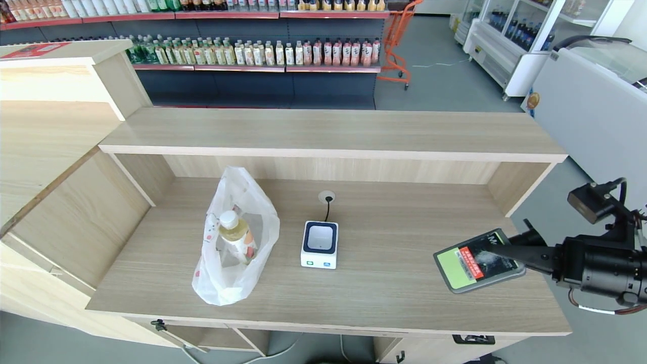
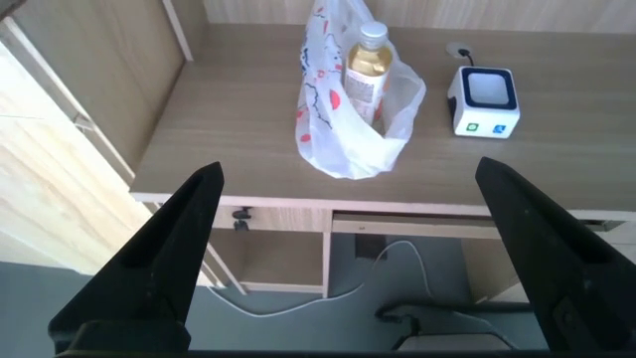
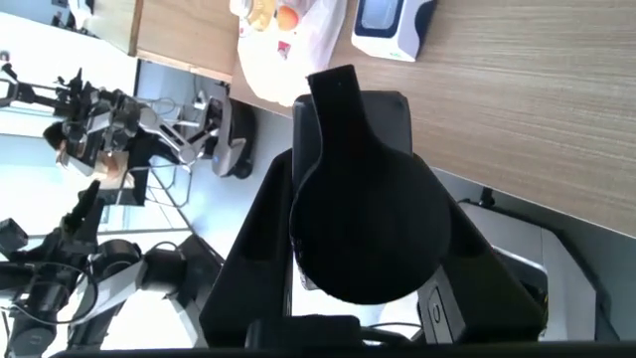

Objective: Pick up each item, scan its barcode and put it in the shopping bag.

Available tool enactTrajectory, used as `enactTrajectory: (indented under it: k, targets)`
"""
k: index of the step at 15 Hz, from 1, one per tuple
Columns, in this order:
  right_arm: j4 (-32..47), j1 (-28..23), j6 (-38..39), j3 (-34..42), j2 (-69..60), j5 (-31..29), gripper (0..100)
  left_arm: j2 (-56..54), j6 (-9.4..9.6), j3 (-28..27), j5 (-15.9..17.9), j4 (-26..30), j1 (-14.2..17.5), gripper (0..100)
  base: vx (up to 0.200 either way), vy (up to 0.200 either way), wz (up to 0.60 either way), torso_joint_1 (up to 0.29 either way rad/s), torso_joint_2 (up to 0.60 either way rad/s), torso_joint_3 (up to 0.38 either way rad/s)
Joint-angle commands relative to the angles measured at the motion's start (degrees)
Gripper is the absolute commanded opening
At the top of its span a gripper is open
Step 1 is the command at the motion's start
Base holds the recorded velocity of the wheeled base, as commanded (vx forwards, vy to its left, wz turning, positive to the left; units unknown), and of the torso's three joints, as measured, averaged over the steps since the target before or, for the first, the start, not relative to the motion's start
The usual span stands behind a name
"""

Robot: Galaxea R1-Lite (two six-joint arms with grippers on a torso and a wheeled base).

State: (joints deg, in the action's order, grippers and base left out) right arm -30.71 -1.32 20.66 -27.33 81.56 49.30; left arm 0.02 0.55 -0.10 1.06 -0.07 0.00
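A white plastic shopping bag (image 1: 235, 253) stands open on the left of the wooden counter (image 1: 394, 283), with a yellow drink bottle (image 1: 234, 233) upright inside. A small white barcode scanner (image 1: 320, 244) sits mid-counter with its window facing up. My right gripper (image 1: 498, 253) is shut on a flat package (image 1: 470, 263) with green, red and black print, held tilted, well above the counter's right end, well right of the scanner. My left gripper (image 2: 358, 259) is open, low in front of the counter's front edge, facing the bag (image 2: 348, 109), bottle (image 2: 366, 65) and scanner (image 2: 485, 99).
A raised wooden ledge (image 1: 333, 134) runs along the back of the counter, with side walls at both ends. A cable goes from the scanner into a hole (image 1: 326, 196) behind it. The right wrist view catches the scanner (image 3: 393, 22) and bag (image 3: 283, 25) beyond the gripper.
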Motion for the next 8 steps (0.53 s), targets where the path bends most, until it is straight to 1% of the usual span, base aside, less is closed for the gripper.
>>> enactTrajectory:
  k: [1, 2, 3, 5, 6, 8]
  targets:
    - [-0.93, -0.09, -0.18, -0.18, 1.68, -0.17, 0, -0.02, 0.07, 0.01, -0.01, -0.01, 0.0, 100, 0.2, 0.2, 0.0, -0.002, 0.0, 0.002]
    - [-2.43, -0.09, -0.18, -0.09, 2.73, -1.66, 0, -0.02, -0.02, 0.01, -0.01, -0.01, 0.0, 100, 0.2, 0.2, 0.0, -0.012, -0.01, 0.012]
    - [-4.54, 0.35, -0.27, -0.18, 4.84, -5.0, 0, -0.02, -0.02, 0.01, -0.01, -0.01, 0.0, 100, 0.2, 0.2, 0.0, 0.007, -0.02, 0.002]
    - [-10.86, 0.79, -2.47, -0.44, 10.38, -9.48, 0, -0.02, -0.11, 0.01, -0.01, -0.01, 0.0, 100, 0.2, 0.0, 0.0, 0.019, 0.01, -0.002]
    - [-14.38, 0.79, -3.26, -0.44, 12.84, -10.01, 0, -0.02, -0.11, 0.01, -0.01, -0.01, 0.0, 100, 0.0, 0.0, 0.0, 0.0, 0.0, 0.0]
    - [-15.79, 2.2, -3.26, -0.09, 14.16, -10.01, 0, -0.02, -0.11, 0.01, -0.01, -0.01, 0.0, 100, 0.0, 0.0, 0.0, 0.0, 0.0, 0.0]
